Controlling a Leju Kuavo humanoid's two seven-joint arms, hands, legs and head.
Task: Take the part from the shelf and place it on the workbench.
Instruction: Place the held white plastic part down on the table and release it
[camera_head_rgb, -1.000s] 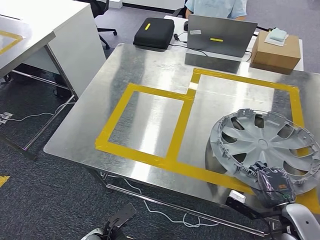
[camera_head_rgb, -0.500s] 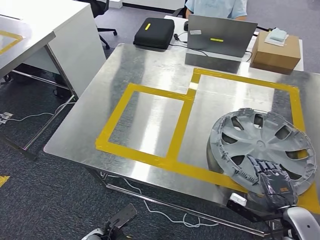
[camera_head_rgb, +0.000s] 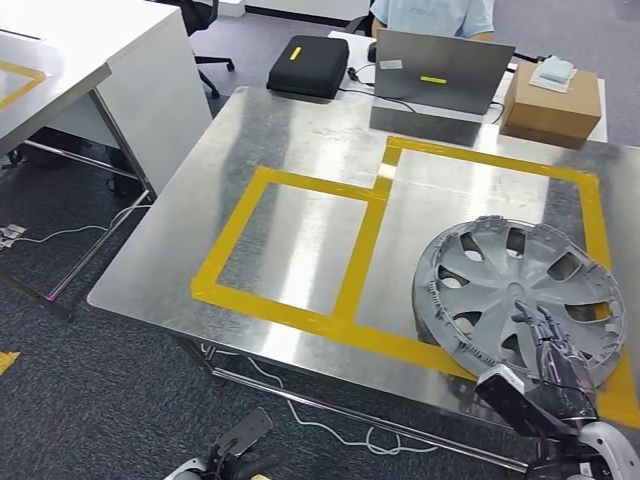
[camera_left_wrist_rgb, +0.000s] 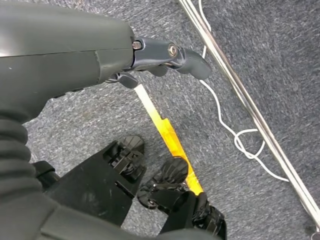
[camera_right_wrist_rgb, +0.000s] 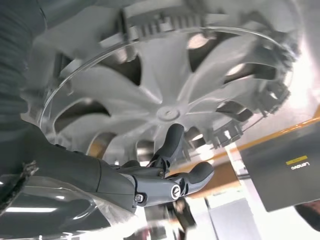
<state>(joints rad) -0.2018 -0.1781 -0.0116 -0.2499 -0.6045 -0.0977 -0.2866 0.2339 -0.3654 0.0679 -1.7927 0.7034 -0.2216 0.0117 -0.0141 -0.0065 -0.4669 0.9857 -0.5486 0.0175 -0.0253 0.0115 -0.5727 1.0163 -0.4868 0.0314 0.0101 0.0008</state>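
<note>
On the workbench: a silver hubcap (camera_head_rgb: 521, 292) lies on the steel workbench (camera_head_rgb: 302, 130) at its near right corner, inside the larger outline of yellow tape (camera_head_rgb: 362, 250), its near edge over the tape line.
Orientation: the hubcap is round, so it has no long axis; its spoked face is up and it looks slightly tilted, with clips showing around the rim.
Right hand: the right hand (camera_head_rgb: 560, 352) sits at the hubcap's near edge with its dark fingers (camera_right_wrist_rgb: 171, 145) spread and reaching over the spokes toward the centre; it does not grip the hubcap, and I cannot tell whether the fingertips touch it.
Left hand: the left hand (camera_left_wrist_rgb: 166, 55) hangs low over grey carpet, nothing in it, fingers loosely extended.
Beyond the hubcap: a grey laptop (camera_head_rgb: 444, 70) stands at the workbench's far edge, a black zip case (camera_head_rgb: 308, 66) left of it, a cardboard box (camera_head_rgb: 553, 100) right of it. A person in a light blue shirt (camera_head_rgb: 433, 14) sits behind the laptop.
Left of the workbench: a white table (camera_head_rgb: 83, 70).
Under the workbench: a white cable (camera_head_rgb: 332, 425) on the carpet.
Writing: the right wrist view shows a yellow label (camera_right_wrist_rgb: 297, 161) on the laptop lid with the word "Lenovo" beside it.
</note>
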